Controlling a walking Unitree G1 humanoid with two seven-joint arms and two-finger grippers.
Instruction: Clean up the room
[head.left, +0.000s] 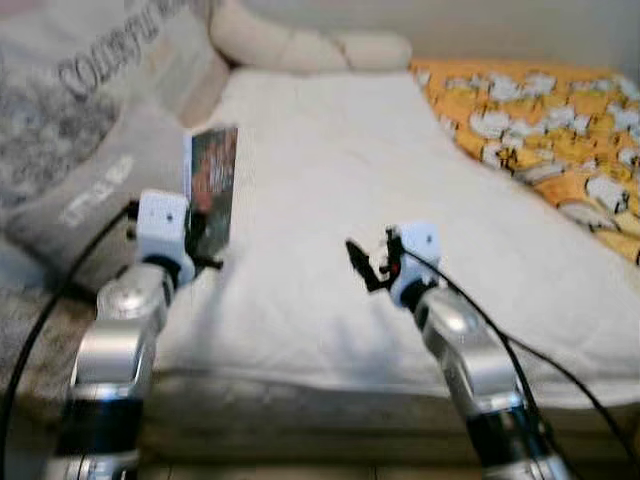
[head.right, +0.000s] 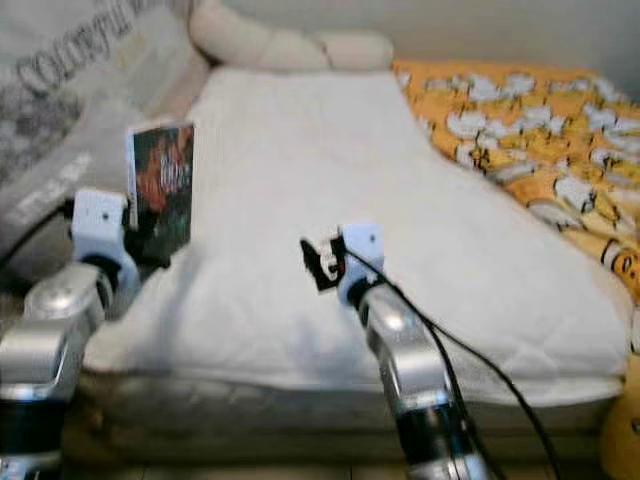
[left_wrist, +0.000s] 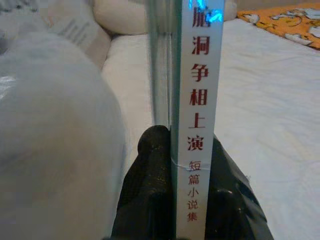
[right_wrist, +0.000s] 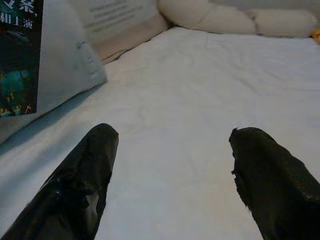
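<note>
A thin book (head.left: 212, 185) with a dark cover and a white spine bearing red characters (left_wrist: 199, 100) stands upright above the bed's left edge. My left gripper (head.left: 200, 255) is shut on its lower end, one black finger (left_wrist: 150, 190) on each side of the spine. My right gripper (head.left: 362, 265) hovers over the middle of the white bedsheet (head.left: 350, 180), open, with nothing between its fingers (right_wrist: 85, 185). The book's cover (right_wrist: 20, 55) also appears in the right wrist view.
Grey printed pillows (head.left: 80, 190) lie at the bed's left side, close to the book. A cream bolster (head.left: 300, 45) runs along the head of the bed. An orange patterned blanket (head.left: 550, 120) covers the right side. The mattress front edge (head.left: 330, 400) is near me.
</note>
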